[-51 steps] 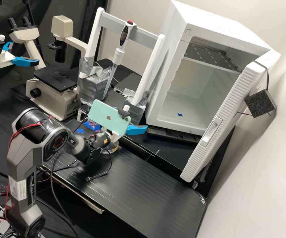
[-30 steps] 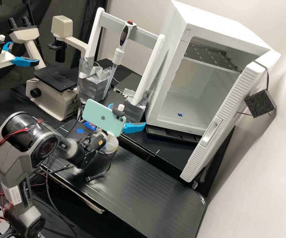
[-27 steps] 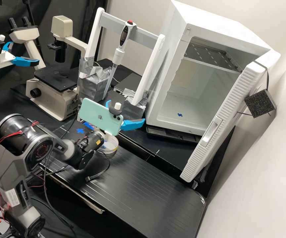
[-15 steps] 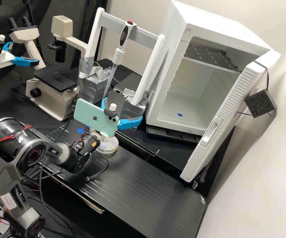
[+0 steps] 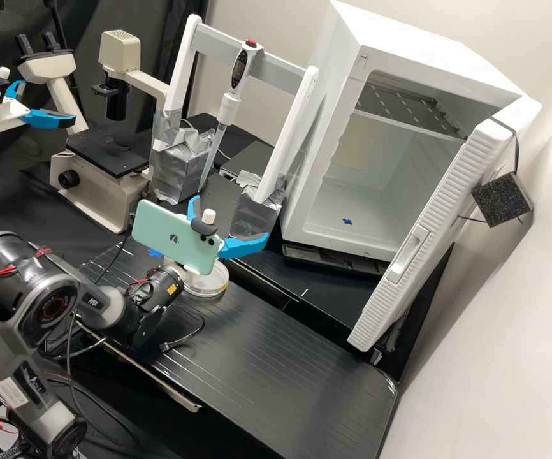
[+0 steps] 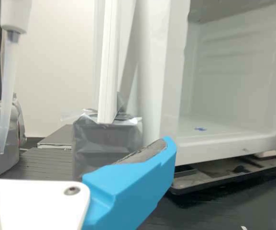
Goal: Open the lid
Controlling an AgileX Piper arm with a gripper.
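In the high view my gripper point(image 5: 230, 218) hangs above the bench, its two blue fingers spread apart with nothing between them. A clear round dish point(image 5: 211, 285) rests on the black bench below the wrist, partly covered by the gripper's white mount. Whether its lid is on, I cannot tell. In the wrist view, one blue finger of the gripper point(image 6: 128, 191) stands in front of a grey-taped block and the white cabinet.
A taped white frame point(image 5: 301, 121) holds a pipette point(image 5: 240, 70) behind the gripper. To its right stands an open white cabinet point(image 5: 352, 229) with its door point(image 5: 429, 242) swung out. A microscope point(image 5: 104, 185) is at the left. A green phone point(image 5: 161, 229) rides on the wrist.
The arm and gripper have drawn back to the left in the high view, with the wrist turning. More of the dish and of the far blue finger has come out from behind the phone and mount.
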